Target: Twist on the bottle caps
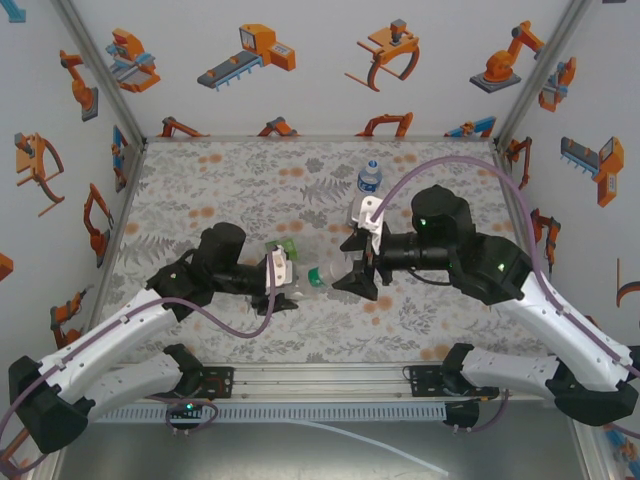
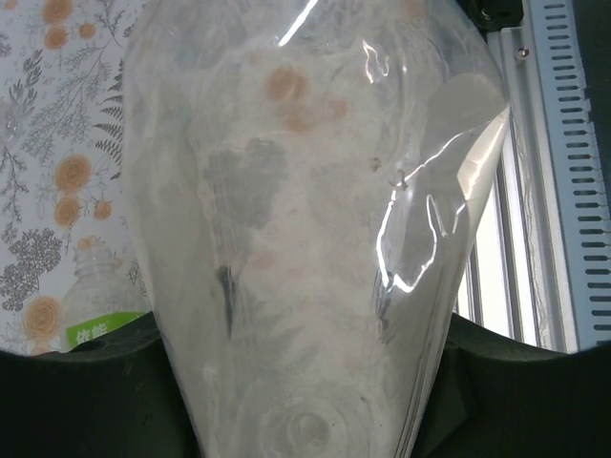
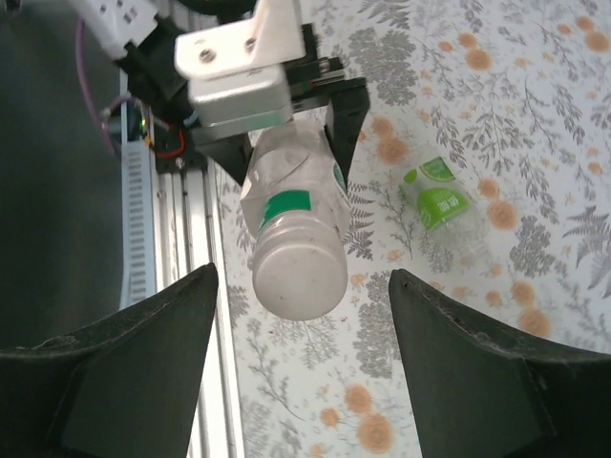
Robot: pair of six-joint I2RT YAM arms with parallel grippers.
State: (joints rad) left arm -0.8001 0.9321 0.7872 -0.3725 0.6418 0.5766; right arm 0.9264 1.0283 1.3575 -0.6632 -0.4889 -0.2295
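DESK: Floral-print table [image 1: 200, 180], sticker-covered walls [image 1: 300, 90]; who has hold of what?

FIELD: Left tool [image 1: 288, 272] clamped tight on a clear bottle [image 3: 291, 205] with a green band; the bottle is held on its side over the middle of the table, toward the near edge, neck pointing at the right arm; a whitish cap [image 3: 298, 279] sits on that neck; right tool [image 3: 301, 315] stands open, one finger either side of the cap and clear of it on both.

DESK: And the other bottles?

FIELD: Green-and-white labelled bottle [image 3: 441, 205] lies on the table just beyond the left tool; whether it is capped I cannot tell; blue-labelled bottle [image 1: 370, 180] stands upright near the far edge, right of centre, a cap seemingly on it.

DESK: Step in hand?

FIELD: By my reading, tightening the cap on the held bottle; how far it is threaded cannot be told; the next move calls for the right tool to close squarely on the cap's rim and turn about the bottle's axis while the left holds firm; the thin wall looks squashed in the grip, so a hard twist may buckle or spin it.
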